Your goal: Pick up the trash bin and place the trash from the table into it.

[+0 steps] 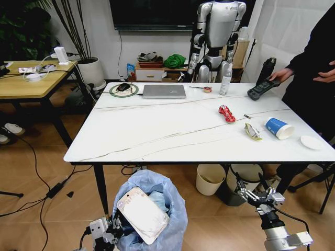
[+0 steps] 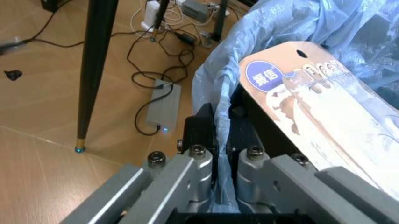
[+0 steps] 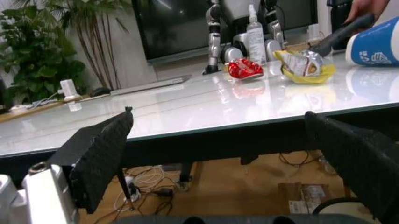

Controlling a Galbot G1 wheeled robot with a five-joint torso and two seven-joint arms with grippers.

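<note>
The trash bin (image 1: 157,194), lined with a crinkly light-blue bag, stands below the table's (image 1: 157,130) front edge with a flat white pouch (image 1: 142,214) inside. My left gripper (image 1: 114,227) is shut on the trash bin's rim (image 2: 215,116), the bag pinched between its fingers (image 2: 194,161). Trash lies at the table's right end: a crushed red can (image 1: 226,113), a yellowish wrapper (image 1: 253,131) and a blue-and-white cup (image 1: 279,128). My right gripper (image 1: 259,196) hangs open just below the table's front edge, on the right. From its wrist, the red can (image 3: 244,68), yellowish wrapper (image 3: 303,65) and cup (image 3: 374,46) lie ahead.
A laptop (image 1: 164,91), a spray bottle (image 1: 225,79) and a white disc (image 1: 312,142) sit on the table. A person at the right holds a black device (image 1: 261,88). A cream bin (image 1: 210,179) stands under the table; cables (image 2: 159,79) cross the floor.
</note>
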